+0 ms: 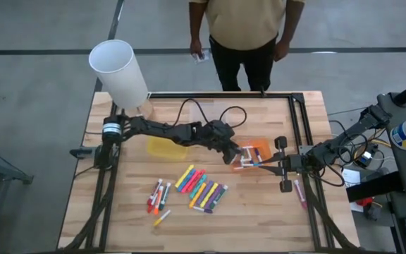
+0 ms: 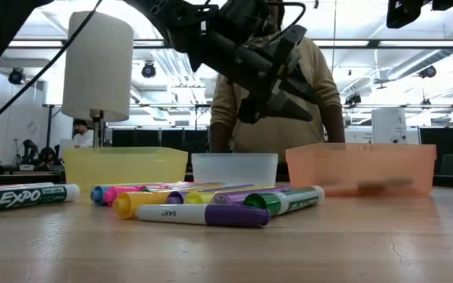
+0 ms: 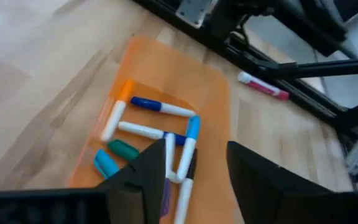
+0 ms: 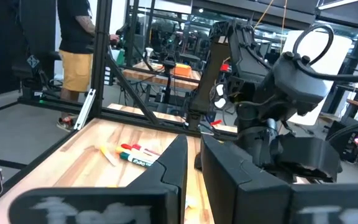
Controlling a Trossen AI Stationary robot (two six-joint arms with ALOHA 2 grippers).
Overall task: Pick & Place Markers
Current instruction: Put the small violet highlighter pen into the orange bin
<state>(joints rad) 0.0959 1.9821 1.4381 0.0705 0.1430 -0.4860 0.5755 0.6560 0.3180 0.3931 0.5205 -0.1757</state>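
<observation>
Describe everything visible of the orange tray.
The orange tray is a shallow, see-through plastic box with rounded corners, sitting flat on the wooden table to the right of the yellow tray. Several markers lie loose inside, white-bodied with blue, teal and orange caps, some crossing one another. The left gripper hangs just above it with fingers apart, holding nothing. From table height its walls look translucent and upright.

Overhead: looking straight down, taking in the whole table (image 1: 118,212). Low: sitting at tabletop height, close behind the markers (image 2: 203,206), facing level toward the far trays and room. Left wrist: peering down, near, into the orange tray (image 3: 210,99), sharing it with overhead. Right wrist: looking across the tabletop.
</observation>
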